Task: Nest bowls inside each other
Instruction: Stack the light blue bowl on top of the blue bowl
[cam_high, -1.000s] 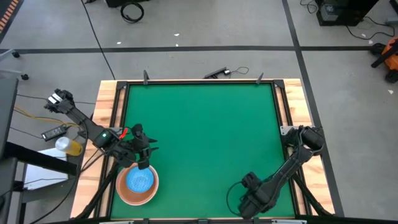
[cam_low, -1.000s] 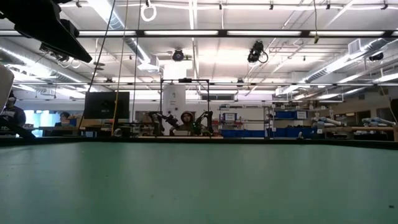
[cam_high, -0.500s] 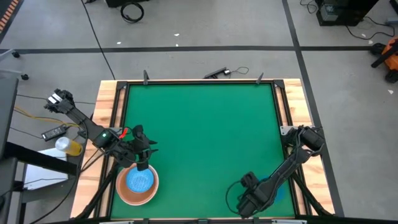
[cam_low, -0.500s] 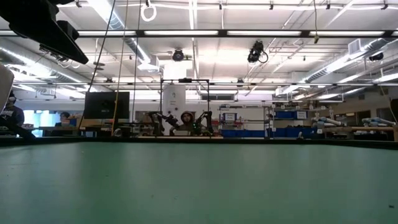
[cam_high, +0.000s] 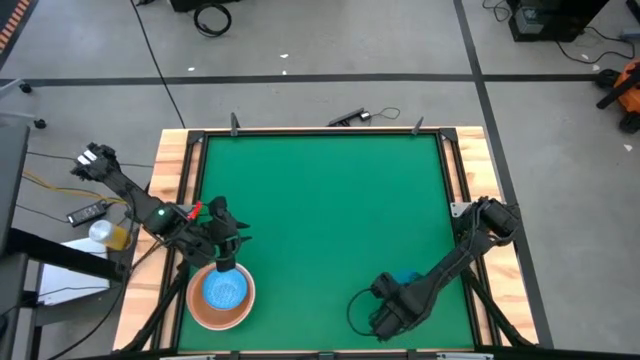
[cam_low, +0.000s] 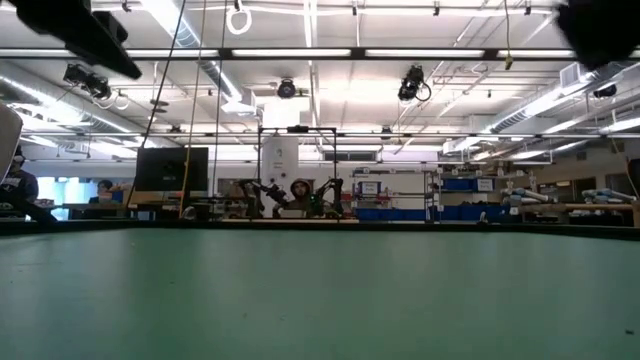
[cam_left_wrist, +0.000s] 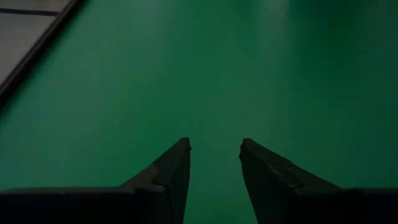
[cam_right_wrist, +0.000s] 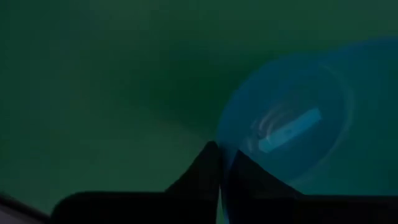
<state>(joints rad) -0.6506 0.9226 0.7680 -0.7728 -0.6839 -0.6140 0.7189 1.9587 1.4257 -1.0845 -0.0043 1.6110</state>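
A tan-peach bowl (cam_high: 198, 310) stands on its base at the table's near left, with a pale blue patterned bowl (cam_high: 224, 291) nested in it. My left gripper (cam_high: 224, 262) hovers open just beyond their far rim; the left wrist view shows only green table past its fingers (cam_left_wrist: 214, 149). At the near right, my right gripper (cam_high: 392, 296) points down, shut on a solid blue bowl (cam_high: 407, 277). Most of that bowl is hidden under the arm in the high view. In the right wrist view the blue bowl (cam_right_wrist: 292, 124) shows upright, its inside open. My right gripper pinches the blue bowl's rim (cam_right_wrist: 222, 149) between its two fingers, which come from above and point down. One finger seems to stand inside the rim and one outside. Whether the bowl rests on the table or is lifted cannot be told.
The green table (cam_high: 320, 200) spreads bare between the two arms, framed by wooden edges (cam_high: 176, 170). Off the table's left edge lie a yellow-filled cup (cam_high: 110, 234) and cables.
My right gripper has moved toward the table's left and sunk a little, and a part of the blue bowl now shows beside its arm. My left gripper has risen slightly above the nested bowls, which have stayed where they were.
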